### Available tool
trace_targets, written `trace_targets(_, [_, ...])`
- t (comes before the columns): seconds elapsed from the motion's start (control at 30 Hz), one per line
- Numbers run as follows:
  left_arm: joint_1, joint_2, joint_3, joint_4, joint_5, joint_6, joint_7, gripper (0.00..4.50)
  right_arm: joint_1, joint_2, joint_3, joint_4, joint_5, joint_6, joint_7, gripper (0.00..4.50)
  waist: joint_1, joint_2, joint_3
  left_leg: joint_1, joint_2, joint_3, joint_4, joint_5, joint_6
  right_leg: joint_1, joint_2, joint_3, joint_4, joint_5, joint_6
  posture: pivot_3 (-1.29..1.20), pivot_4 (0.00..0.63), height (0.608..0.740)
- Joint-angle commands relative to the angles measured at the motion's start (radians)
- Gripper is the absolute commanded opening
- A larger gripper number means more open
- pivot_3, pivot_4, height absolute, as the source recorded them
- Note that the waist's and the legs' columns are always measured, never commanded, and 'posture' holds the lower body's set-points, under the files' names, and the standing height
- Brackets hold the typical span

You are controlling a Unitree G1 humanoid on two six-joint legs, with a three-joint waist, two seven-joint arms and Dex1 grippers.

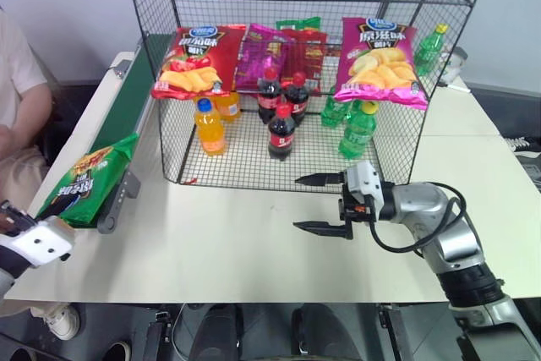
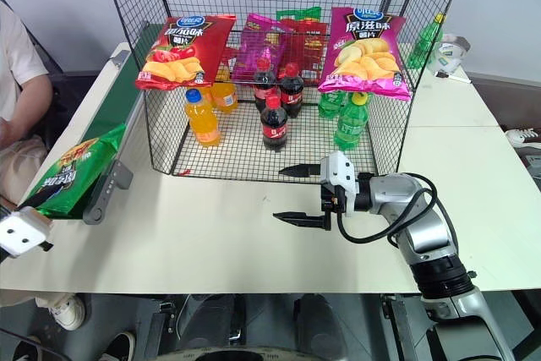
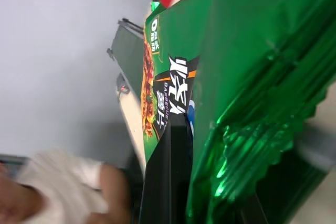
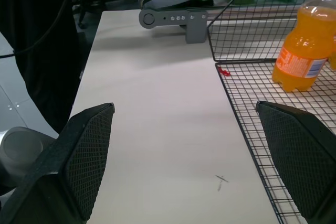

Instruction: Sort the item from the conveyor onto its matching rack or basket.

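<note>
Green bag: the glossy green crisp bag (image 1: 87, 178) lies at the near end of the conveyor (image 1: 127, 106), at about 9 o'clock in the head views, its lower end overhanging the belt's end.
Left tool: the left tool (image 1: 34, 243), at 8 o'clock, is clamped tight on the bag's crimped lower edge; the left wrist view shows a black finger (image 3: 170, 177) pressed against the foil.
Conveyor: a dark-green belt with pale rails, running along the worktop's (image 1: 254, 243) left edge from 9 toward 11 o'clock.
Right tool: the right tool (image 1: 319, 203) hovers over the worktop near centre, pointing toward 9 o'clock, jaws spread wide and holding nothing.
Rack: the black wire rack (image 1: 296, 82) stands at 12 o'clock, a red crisp bag (image 1: 196, 61) and a pink crisp bag (image 1: 380, 61) on its middle tier, orange, cola and green bottles below.
Bystander: a person's arm (image 1: 21, 116) shows at the left edge.
</note>
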Motion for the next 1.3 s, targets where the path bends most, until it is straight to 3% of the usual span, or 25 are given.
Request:
trace_targets(0.03, [0.071, -0.015, 0.058, -0.241, -0.464, 0.230, -0.219, 0.03, -0.016, 0.004, -0.023, -0.002, 0.008, -0.020, -0.002, 4.50, 0.000, 0.000, 0.000, 0.000, 0.000, 0.000, 0.000, 0.000, 0.000, 0.000, 0.000, 0.000, 0.000, 0.000, 0.000, 0.00, 0.150, 0.739])
trace_targets(0.2, [0.272, 0.019, 0.254, -0.544, -1.013, 0.690, -0.447, 0.03, -0.036, 0.001, -0.039, 0.013, 0.035, 0.002, 0.009, 4.50, -0.006, 0.000, 0.000, 0.001, 0.000, 0.000, 0.000, 0.000, 0.000, 0.001, -0.001, 0.000, 0.000, 0.000, 0.000, 0.00, 0.150, 0.739])
trace_targets(0.33, [0.389, 0.058, 0.406, -0.636, -1.303, 1.017, -0.572, 0.03, -0.055, -0.008, -0.072, 0.003, 0.109, 0.085, 0.026, 4.50, -0.017, 0.002, 0.001, 0.004, -0.001, -0.001, 0.000, 0.000, 0.000, 0.004, -0.001, 0.000, -0.001, 0.000, 0.000, 0.00, 0.150, 0.739])
trace_targets(0.43, [0.365, 0.091, 0.435, -0.662, -1.445, 1.181, -0.580, 0.03, -0.060, -0.053, -0.108, -0.059, 0.309, 0.353, 0.050, 4.50, -0.015, 0.003, 0.002, 0.010, -0.001, -0.001, -0.001, 0.000, 0.000, 0.010, 0.000, 0.000, -0.002, -0.001, -0.001, 0.00, 0.150, 0.739])
trace_targets(0.53, [0.247, 0.112, 0.383, -0.657, -1.584, 1.278, -0.534, 0.03, -0.054, -0.097, -0.122, -0.130, 0.476, 0.569, 0.060, 4.50, -0.013, 0.002, 0.001, 0.010, -0.001, -0.001, -0.001, 0.000, 0.000, 0.011, 0.000, 0.000, -0.002, -0.001, -0.001, 0.00, 0.150, 0.739])
trace_targets(0.77, [-0.050, 0.103, 0.136, -0.653, -1.686, 1.423, -0.443, 0.03, -0.111, -0.032, -0.130, -0.125, 0.509, 0.624, -0.007, 4.50, -0.021, 0.002, 0.001, 0.009, -0.001, -0.001, -0.001, 0.000, 0.000, 0.010, 0.002, 0.000, -0.004, -0.001, -0.001, 0.00, 0.150, 0.739])
trace_targets(0.97, [-0.298, 0.052, -0.057, -0.564, -1.645, 1.510, -0.435, 0.03, -0.147, 0.018, -0.140, -0.116, 0.585, 0.709, -0.016, 4.50, -0.017, 0.002, 0.001, 0.008, -0.001, -0.001, -0.002, 0.000, 0.000, 0.009, 0.003, 0.001, -0.004, -0.001, -0.001, 0.00, 0.150, 0.739])
trace_targets(1.3, [-0.408, -0.062, -0.138, -0.516, -1.520, 1.568, -0.471, 0.03, -0.138, 0.017, -0.107, -0.202, 0.671, 0.815, -0.014, 4.50, -0.020, 0.002, 0.001, 0.007, 0.000, -0.001, -0.003, 0.000, 0.000, 0.008, 0.003, 0.001, -0.006, 0.000, -0.001, 0.00, 0.150, 0.739])
